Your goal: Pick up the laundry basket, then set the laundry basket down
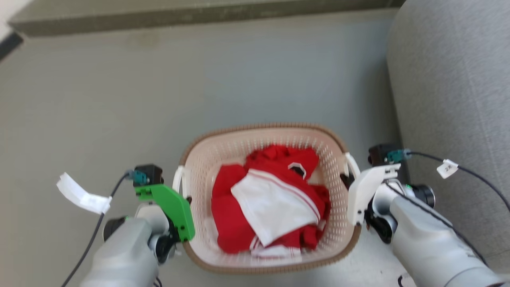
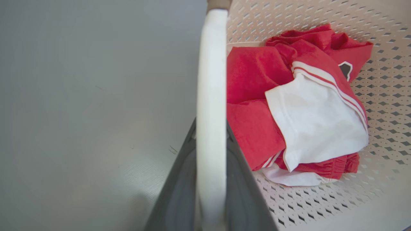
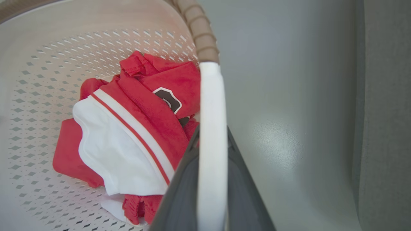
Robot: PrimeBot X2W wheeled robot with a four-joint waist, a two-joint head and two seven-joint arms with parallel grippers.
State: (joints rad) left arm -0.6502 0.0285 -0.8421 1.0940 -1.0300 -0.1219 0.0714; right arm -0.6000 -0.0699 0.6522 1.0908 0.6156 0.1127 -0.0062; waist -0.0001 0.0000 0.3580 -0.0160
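Left wrist view: left claw [image 2: 211, 131] clamped on laundry basket [image 2: 385, 96] handle [image 2: 210, 64]; right claw [image 3: 212, 134] likewise; cable tag [image 1: 447, 168] illegible.

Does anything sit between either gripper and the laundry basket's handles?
Nothing visible. The left gripper grips the left handle between its jaws, the right gripper the right handle; clothes lie inside the laundry basket.

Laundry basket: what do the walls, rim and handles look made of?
Laundry basket walls: cream moulded plastic, matte; regular diamond perforations. Rim: brown, ribbed woven look, probably moulded plastic too. Handles: smooth white plastic, faint sheen, likely rigid.
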